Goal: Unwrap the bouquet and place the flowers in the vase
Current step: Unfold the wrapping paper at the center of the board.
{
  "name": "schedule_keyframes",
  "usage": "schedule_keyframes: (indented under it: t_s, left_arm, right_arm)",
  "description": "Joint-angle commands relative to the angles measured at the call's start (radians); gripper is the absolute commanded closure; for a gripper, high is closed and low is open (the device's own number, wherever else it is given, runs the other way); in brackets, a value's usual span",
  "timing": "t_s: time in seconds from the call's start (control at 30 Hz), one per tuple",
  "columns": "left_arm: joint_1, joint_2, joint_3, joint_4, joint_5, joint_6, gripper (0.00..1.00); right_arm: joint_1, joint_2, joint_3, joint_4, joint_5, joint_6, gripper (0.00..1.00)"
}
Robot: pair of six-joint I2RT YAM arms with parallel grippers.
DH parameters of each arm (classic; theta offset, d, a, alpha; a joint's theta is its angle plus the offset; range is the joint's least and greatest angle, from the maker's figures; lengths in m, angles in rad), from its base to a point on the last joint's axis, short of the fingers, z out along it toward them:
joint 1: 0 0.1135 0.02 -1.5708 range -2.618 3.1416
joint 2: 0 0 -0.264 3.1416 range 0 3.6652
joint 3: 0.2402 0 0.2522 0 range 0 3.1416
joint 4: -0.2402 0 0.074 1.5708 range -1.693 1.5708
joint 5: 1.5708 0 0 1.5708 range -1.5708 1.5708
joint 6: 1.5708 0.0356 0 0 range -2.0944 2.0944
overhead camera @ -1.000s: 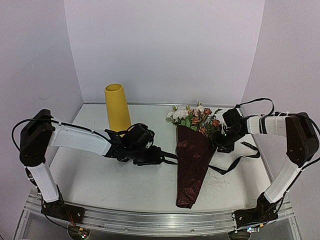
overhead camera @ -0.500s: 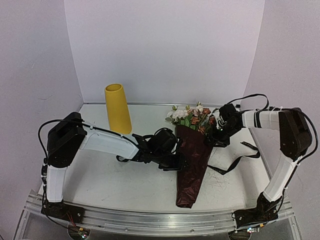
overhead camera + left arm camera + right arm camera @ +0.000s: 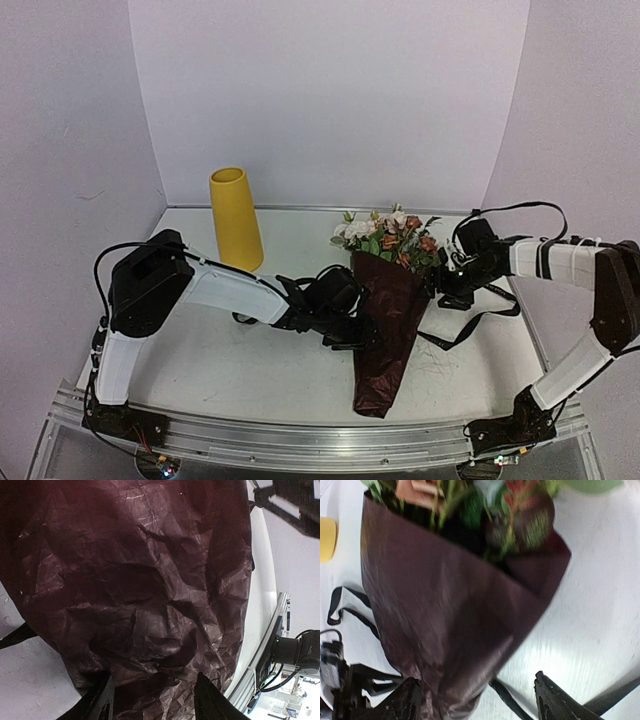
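The vase (image 3: 236, 218) stands upright at the far left part of the table (image 3: 200, 370), well apart from both arms. To the right of it, the left arm reaches low across the table, and the left gripper (image 3: 352, 330) is at the left edge of the bouquet (image 3: 388, 330), about halfway along its length. In the left wrist view the dark red crinkled paper fills almost the whole picture, and the two fingers (image 3: 102, 702) stand apart at the bottom with a fold of the paper between them; I cannot tell if they already press on the paper or only sit around it. The bouquet lies flat in the middle of the table, its pointed end toward the near edge and its open end toward the back wall. The flowers (image 3: 390, 238) come out from this far end, still inside the wrapping. A black ribbon (image 3: 470, 325) lies loose on the table just to the right of the paper. The right gripper (image 3: 447, 285) is near the upper right edge of the bouquet, beside the blooms and not touching them. In the right wrist view its fingers are spread wide and hold nothing; the bouquet lies ahead of them, and this view is a little blurred.
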Motion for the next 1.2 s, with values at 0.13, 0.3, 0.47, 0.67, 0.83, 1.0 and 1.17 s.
schedule_keyframes:
  t_s: [0.13,0.3,0.47,0.67,0.83,1.0,1.17]
  left_arm:
    - [-0.008,-0.147,-0.087,0.011,-0.116,-0.007,0.43]
    - [-0.001,-0.165,-0.120,0.006,-0.153,-0.024,0.41]
    - [-0.001,-0.142,-0.114,0.002,-0.137,-0.035,0.42]
    - [-0.001,-0.109,-0.097,-0.004,-0.107,-0.059,0.47]
    - [-0.001,-0.095,-0.083,-0.013,-0.089,-0.057,0.55]
    - [-0.001,-0.089,-0.082,-0.025,-0.083,-0.056,0.58]
    - [-0.001,-0.077,-0.074,-0.036,-0.081,-0.054,0.60]
  right_arm:
    - [0.010,-0.054,-0.151,0.050,-0.115,0.062,0.28]
    - [0.011,-0.030,-0.216,0.123,-0.172,0.108,0.33]
    - [0.012,-0.050,-0.240,0.123,-0.150,0.105,0.42]
    - [0.012,-0.026,-0.216,0.125,-0.190,0.078,0.58]
    - [0.012,-0.011,-0.182,0.129,-0.185,0.087,0.60]
    - [0.011,0.027,-0.169,0.127,-0.159,0.087,0.66]
    - [0.011,0.029,-0.186,0.128,-0.148,0.078,0.72]
